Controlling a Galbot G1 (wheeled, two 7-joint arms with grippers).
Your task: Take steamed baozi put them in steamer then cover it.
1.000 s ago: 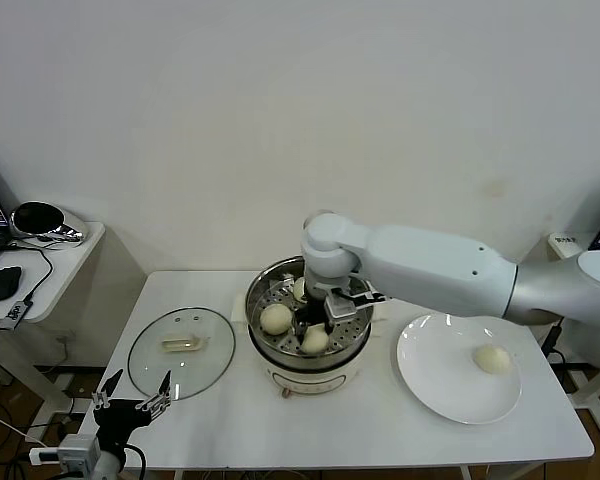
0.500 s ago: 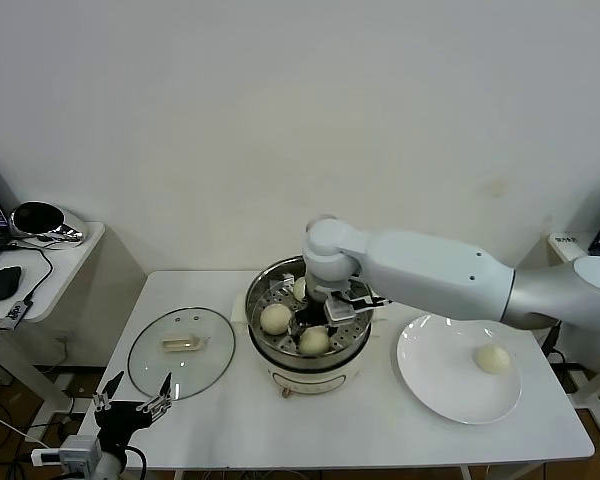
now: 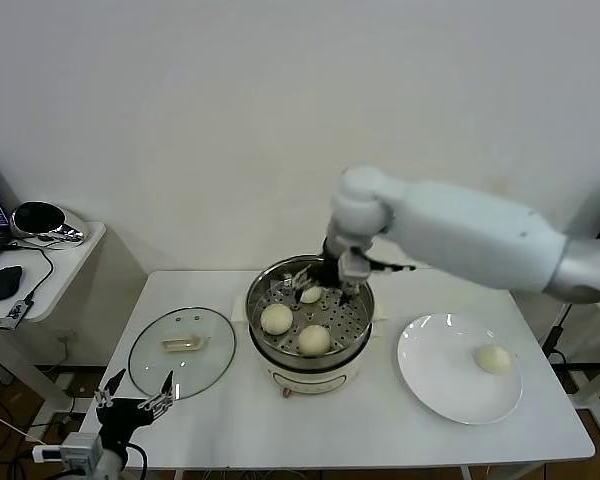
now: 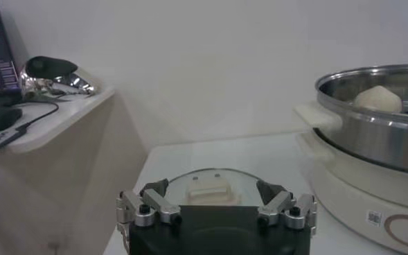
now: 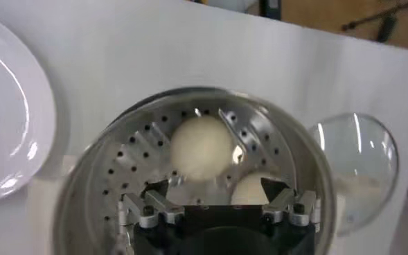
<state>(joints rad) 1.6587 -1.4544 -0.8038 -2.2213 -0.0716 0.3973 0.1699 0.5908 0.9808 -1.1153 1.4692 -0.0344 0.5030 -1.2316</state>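
We saw three buns in the steamer, which stood at the middle of the white table: one at about nine o'clock on its perforated tray, one at about six o'clock, and a third near twelve o'clock, partly hidden under the right gripper. The fourth bun lay on the white plate at three o'clock from the steamer. The glass lid lay flat on the table at nine o'clock from the steamer, just beside it, handle up.

In the right wrist view only two buns showed, one whole and one cut off by the gripper body; the steamer rim ran off the picture's edge.

The right gripper hung above the far side of the steamer with its fingers spread wide and holding nothing. It did not touch the rim.

The left gripper waited well above the table's near edge, at about eight o'clock from the steamer, fingers wide apart and empty, facing the lid.
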